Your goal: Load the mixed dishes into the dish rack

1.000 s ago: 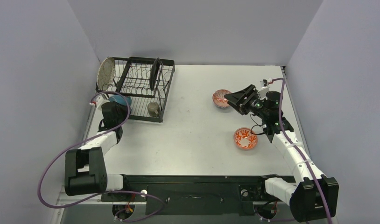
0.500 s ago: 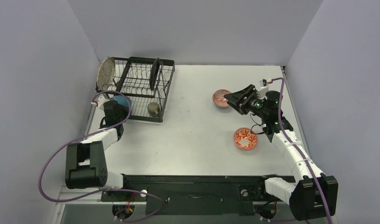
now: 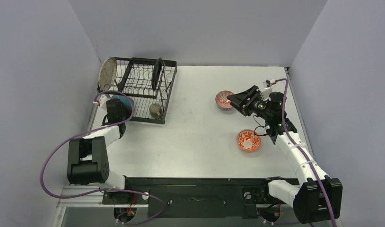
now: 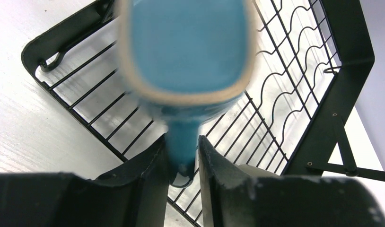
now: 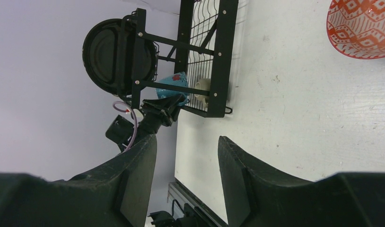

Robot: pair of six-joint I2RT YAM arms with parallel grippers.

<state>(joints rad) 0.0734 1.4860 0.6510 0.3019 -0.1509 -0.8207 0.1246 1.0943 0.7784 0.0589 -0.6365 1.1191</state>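
Observation:
My left gripper [image 3: 118,105] [image 4: 182,153] is shut on the handle of the light-blue mug [image 3: 122,100] [image 4: 186,47] and holds it above the near left corner of the black wire dish rack [image 3: 145,71] [image 4: 346,85]. The olive-green cup [image 3: 155,110] lies in the rack's near part. The black round plate [image 3: 157,74] stands in the slots. The speckled grey oval plate [image 3: 107,74] leans at the rack's far left end. My right gripper [image 3: 231,99] [image 5: 187,151] is open and empty beside one patterned bowl [image 3: 223,100]. The other patterned bowl [image 3: 248,140] [image 5: 363,26] sits nearer.
Grey walls close the table on the left, back and right. The black mounting rail [image 3: 195,191] runs along the near edge. Purple cables [image 3: 53,151] trail from both arms.
My left gripper has carried the mug a little farther down and toward the rack. The right arm has barely moved.

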